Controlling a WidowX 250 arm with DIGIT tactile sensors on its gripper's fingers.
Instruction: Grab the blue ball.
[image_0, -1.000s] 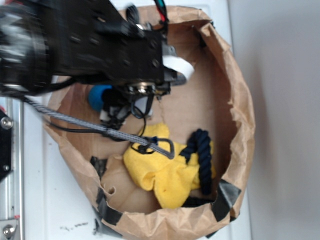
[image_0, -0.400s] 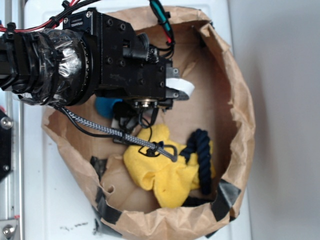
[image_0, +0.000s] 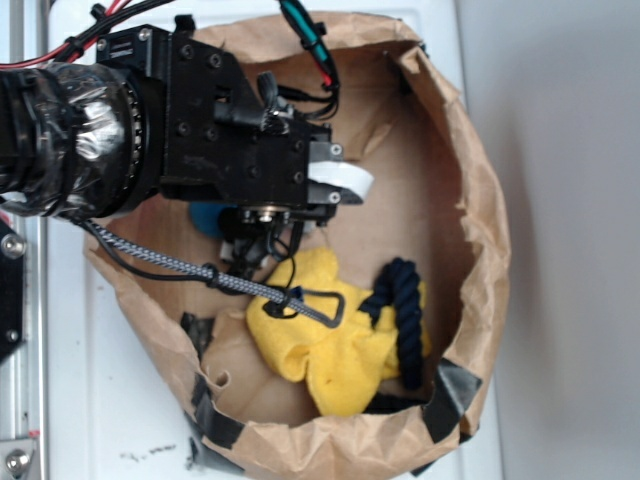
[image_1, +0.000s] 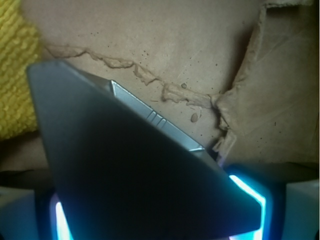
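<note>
White tabletop (image_0: 70, 400) carries a brown paper bag (image_0: 480, 200) rolled down into a shallow bin. Inside, you have a yellow cloth (image_0: 330, 355) with a dark navy rope (image_0: 405, 300) lying across its right side. Only a sliver of the blue ball (image_0: 207, 216) shows, by the bag's left wall, under the black wrist housing. The gripper (image_0: 262, 232) hangs well to the right of it; you cannot tell how the jaws stand. The wrist view is mostly filled by a grey wedge (image_1: 125, 170) over the bag floor. Expect the ball to be light, slightly yielding and prone to roll; close across its widest part.
</note>
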